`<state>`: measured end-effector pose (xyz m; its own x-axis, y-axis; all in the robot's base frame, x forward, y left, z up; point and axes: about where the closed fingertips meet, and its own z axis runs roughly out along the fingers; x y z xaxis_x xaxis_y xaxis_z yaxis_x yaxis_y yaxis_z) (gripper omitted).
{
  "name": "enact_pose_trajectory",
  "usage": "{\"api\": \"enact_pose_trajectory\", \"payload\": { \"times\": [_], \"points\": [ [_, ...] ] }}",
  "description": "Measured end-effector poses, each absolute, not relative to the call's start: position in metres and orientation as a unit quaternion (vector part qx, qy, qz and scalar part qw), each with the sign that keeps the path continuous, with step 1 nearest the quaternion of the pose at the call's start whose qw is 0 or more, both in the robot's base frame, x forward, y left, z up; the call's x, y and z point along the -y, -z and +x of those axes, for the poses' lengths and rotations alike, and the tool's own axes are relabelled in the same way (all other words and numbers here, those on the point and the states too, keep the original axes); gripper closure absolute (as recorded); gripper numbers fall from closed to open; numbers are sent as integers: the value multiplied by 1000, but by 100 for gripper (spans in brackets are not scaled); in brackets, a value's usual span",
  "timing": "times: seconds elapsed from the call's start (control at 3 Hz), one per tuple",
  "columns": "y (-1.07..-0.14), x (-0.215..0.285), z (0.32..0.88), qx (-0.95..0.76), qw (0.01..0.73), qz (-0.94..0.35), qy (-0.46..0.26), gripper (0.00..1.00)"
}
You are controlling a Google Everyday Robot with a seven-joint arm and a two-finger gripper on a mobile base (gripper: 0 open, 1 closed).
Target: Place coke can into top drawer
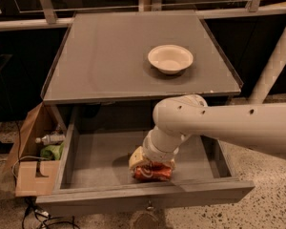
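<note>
While the coke can (153, 172) is sitting low inside the open top drawer (93, 159), close to its front wall, the gripper (144, 162) is clasping it from above (one tan finger is showing at the can's left). The lowering is looking nearly done; letting go and lifting the arm clear are remaining. Up on the cabinet top (109, 56), the white bowl (170, 58) is sitting well apart.

1 camera looks down from above, near; jaws in top drawer (100, 159).
</note>
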<state>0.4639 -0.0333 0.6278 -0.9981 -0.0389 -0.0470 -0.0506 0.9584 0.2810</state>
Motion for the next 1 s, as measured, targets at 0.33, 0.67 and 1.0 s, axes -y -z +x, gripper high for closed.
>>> {"api": "enact_pose_trajectory", "payload": {
  "times": [0.33,0.67,1.0],
  "points": [
    [-627,33,462,-990,19,-23,-139,100],
    [-627,33,462,-990,19,-23,-139,81],
    [-627,33,462,-990,19,-23,-139,58]
  ]
}}
